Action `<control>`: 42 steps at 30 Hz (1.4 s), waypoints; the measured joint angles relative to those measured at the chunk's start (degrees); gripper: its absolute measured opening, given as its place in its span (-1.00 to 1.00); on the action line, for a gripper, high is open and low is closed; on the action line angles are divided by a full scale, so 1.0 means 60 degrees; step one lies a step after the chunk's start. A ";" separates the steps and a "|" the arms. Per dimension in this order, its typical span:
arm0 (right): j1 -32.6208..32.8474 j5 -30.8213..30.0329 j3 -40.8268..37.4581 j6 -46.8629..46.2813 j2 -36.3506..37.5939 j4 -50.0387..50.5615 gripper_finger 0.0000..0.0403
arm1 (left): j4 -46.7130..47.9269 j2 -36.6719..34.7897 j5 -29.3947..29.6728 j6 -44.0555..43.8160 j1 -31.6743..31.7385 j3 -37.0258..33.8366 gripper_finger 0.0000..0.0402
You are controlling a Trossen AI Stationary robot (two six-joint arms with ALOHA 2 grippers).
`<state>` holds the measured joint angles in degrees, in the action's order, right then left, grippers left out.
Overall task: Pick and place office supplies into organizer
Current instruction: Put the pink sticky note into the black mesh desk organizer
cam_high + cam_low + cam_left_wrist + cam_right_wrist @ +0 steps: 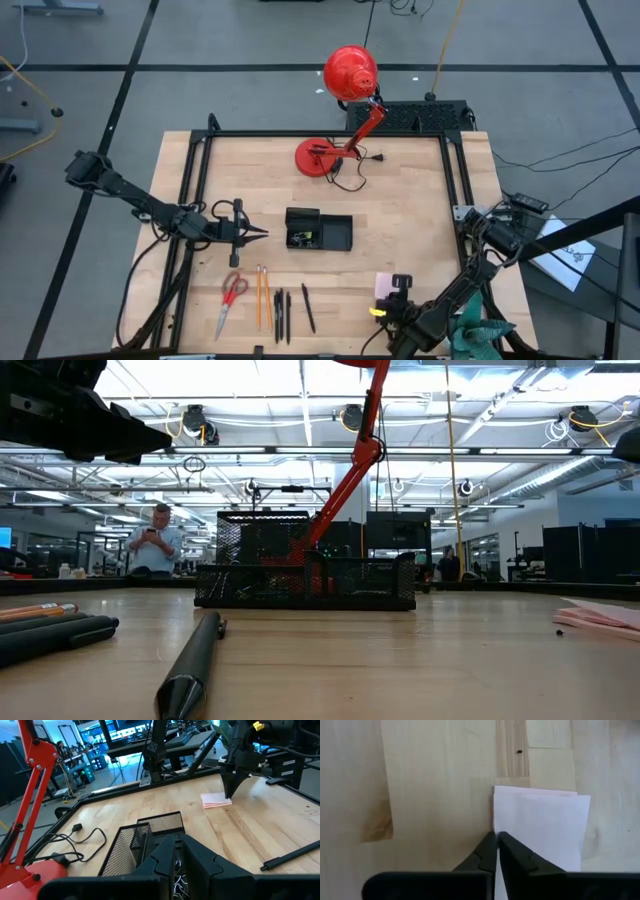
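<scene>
The black mesh organizer [318,230] stands mid-table, with something small and yellow-green in its taller section [303,237]. My left gripper [258,233] is slightly open and empty, level, just left of the organizer [150,835]. My right gripper [496,836] is shut and points down over the near-left edge of the pink sticky-note pad [540,820], which lies flat at the front right [385,286]. The red-handled scissors [232,296], two orange pencils [261,296] and four black pens [283,314] lie flat at the front left. My right gripper's shut fingertips [230,794] point down at the edge of the pad [216,800]. I cannot tell whether they touch it. The pad lies flat on the table.
A red desk lamp [335,150] stands at the far middle with its cord [75,840] on the table. A small dark spot [558,630] lies near the pad. One pen [190,670] lies apart from the others. A person [155,545] stands beyond the table.
</scene>
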<state>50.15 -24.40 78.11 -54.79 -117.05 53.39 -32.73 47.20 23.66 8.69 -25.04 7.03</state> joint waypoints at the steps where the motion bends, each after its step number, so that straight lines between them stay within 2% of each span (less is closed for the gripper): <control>1: -0.0004 0.0007 0.0000 -0.0004 0.0000 0.0036 -0.97 | 0.0000 0.0000 0.0000 0.0000 0.0000 -0.0001 -0.79; 8: -0.0004 -0.0228 0.0631 0.0342 -0.0073 0.1048 -1.00 | -0.0003 0.0000 0.0000 0.0007 0.0000 0.0000 -0.79; 17: -0.0064 -0.1507 0.2072 0.1073 -0.0025 0.2122 -1.00 | 0.0000 0.0000 0.0000 0.0007 0.0000 0.0000 -0.79; 27: -0.0291 -0.1771 0.2138 0.1253 -0.0018 0.2769 -1.00 | 0.0000 0.0000 0.0000 -0.0040 -0.0001 0.0000 -0.79; 37: -0.0369 -0.2859 0.2823 0.1335 -0.0008 0.3660 -1.00 | 0.0000 0.0002 0.0000 -0.0080 -0.0001 0.0000 -0.79; 42: -0.0657 -0.3309 0.3150 0.1933 0.0000 0.3917 -1.00 | -0.0002 0.0004 0.0000 -0.0073 0.0000 0.0000 -0.79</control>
<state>46.21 -44.26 97.00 -43.19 -117.05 76.89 -32.74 47.22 23.66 8.25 -25.04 7.03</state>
